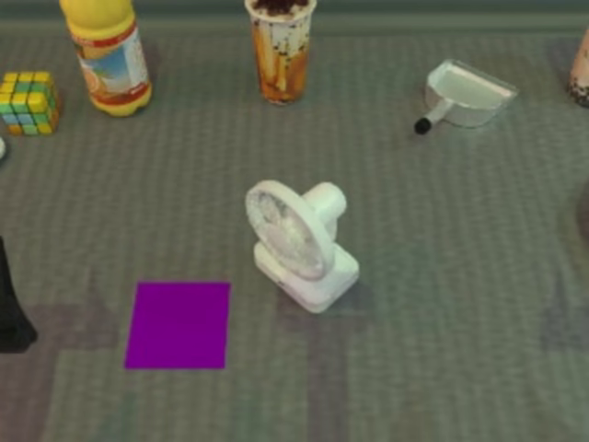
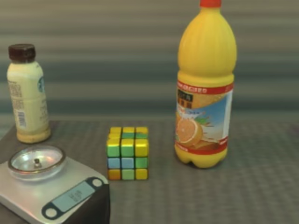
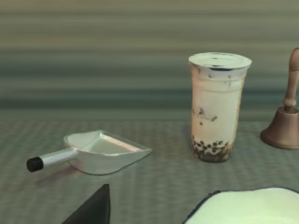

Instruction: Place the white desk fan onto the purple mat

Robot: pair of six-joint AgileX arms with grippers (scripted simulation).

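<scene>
- Fan (image 1: 299, 244) stands mid-table, just right of the mat (image 1: 179, 324), not touching it.
- Far edge: juice bottle (image 1: 108, 53), full of orange; bubble tea cup (image 1: 280, 46), brown drink with dark topping.
- Dustpan (image 1: 467, 92), far right, holds nothing.
- Second cup (image 3: 217, 106), milky, dark pearls at the bottom, lid on.
- Left arm (image 1: 11, 304) parked at the left edge; can't tell either gripper's state.

Fan (image 1: 299, 244) mid-table, mat (image 1: 179, 324) just left and nearer, apart; dustpan (image 1: 467, 94) far right, cup (image 1: 280, 48) far centre, bottle (image 1: 108, 53) and cube (image 1: 28, 102) far left.
</scene>
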